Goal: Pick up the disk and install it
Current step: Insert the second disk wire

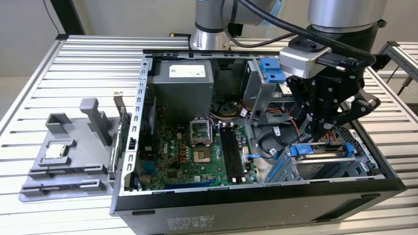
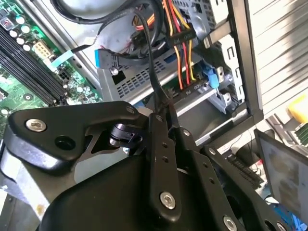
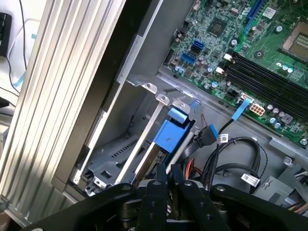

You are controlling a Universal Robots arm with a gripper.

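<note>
Ribbed aluminium tabletop (image 1: pixel 78 63) carries an open computer case (image 1: pixel 261 205), and the disk (image 1: pixel 324 149) sits edge-up in the drive bay (image 1: pixel 326 169) at the exterior view's right. The tool (image 1: pixel 316 133) reaches down onto it, fingers drawn close together; I cannot tell whether they pinch it. This looks like the seating step, calling for a straight, gentle push. In the first wrist view the blue rail (image 3: pixel 169 137) shows between bay walls; the exterior view adds the grey fixture (image 1: pixel 65 156) outside.

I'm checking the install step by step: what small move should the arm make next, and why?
Probably a short, straight push further down. The pincer stands over the drive bay at the case's corner, with the disk and its blue bracket sitting at the bay's top rather than clearly sunk in; whether it is fully seated cannot be told.
</note>
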